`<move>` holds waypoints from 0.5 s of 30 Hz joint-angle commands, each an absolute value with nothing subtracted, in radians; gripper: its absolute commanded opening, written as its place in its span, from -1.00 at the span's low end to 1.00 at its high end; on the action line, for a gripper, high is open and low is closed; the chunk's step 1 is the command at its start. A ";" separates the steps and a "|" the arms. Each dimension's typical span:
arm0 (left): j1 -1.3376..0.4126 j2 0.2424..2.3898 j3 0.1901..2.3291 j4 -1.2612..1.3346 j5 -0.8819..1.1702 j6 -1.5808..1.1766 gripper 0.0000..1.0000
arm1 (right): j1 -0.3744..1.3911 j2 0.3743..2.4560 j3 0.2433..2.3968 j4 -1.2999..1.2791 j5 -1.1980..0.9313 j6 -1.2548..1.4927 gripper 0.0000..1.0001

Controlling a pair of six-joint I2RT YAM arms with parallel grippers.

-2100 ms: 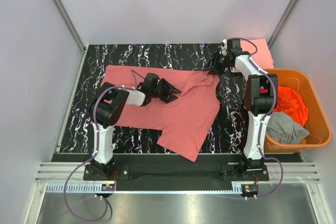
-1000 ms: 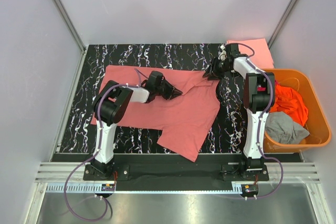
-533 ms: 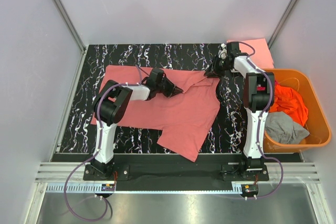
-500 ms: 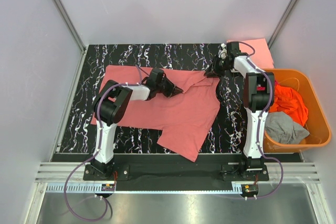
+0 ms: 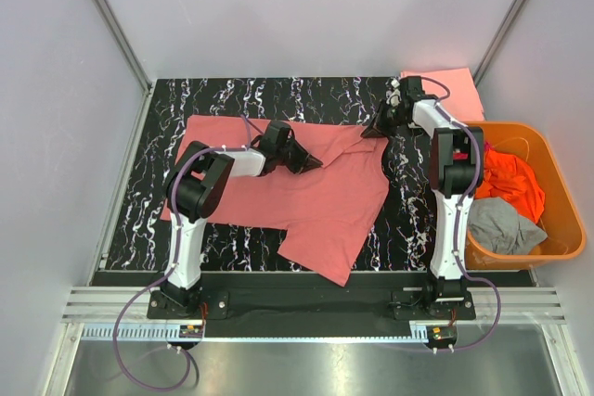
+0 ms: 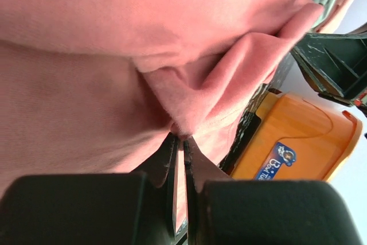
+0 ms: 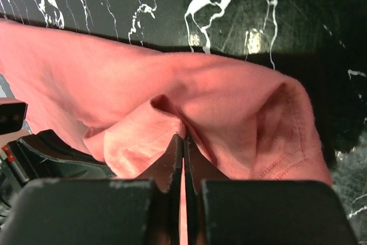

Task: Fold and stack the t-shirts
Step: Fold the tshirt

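Observation:
A salmon-pink t-shirt [image 5: 316,201] lies spread on the black marble table [image 5: 278,95]. My left gripper [image 5: 314,162] is shut on a raised fold of this shirt near its middle, and the wrist view shows the pinch [image 6: 180,136]. My right gripper [image 5: 374,129] is shut on the shirt's far right edge by a sleeve, seen close up in the right wrist view [image 7: 183,136]. A paler peach-pink shirt [image 5: 459,88] lies folded at the back right corner. A bright orange shirt [image 5: 515,183] and a grey shirt [image 5: 501,227] lie in the basket.
The rigid orange plastic basket [image 5: 568,201] stands off the table's right edge, beside the right arm; its wall shows in the left wrist view [image 6: 287,142]. Grey walls close in the table at the back and sides.
My left gripper, open over the shirt two seconds ago, has shut on a fold and shifted slightly back. My right gripper has come down and shut on the shirt's edge.

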State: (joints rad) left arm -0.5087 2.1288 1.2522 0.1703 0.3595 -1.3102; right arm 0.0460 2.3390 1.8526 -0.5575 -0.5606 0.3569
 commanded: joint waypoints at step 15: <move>-0.485 1.999 1.295 -0.068 0.448 -1.146 -1.00 | 0.044 1.853 1.272 -0.505 -0.540 0.586 -1.00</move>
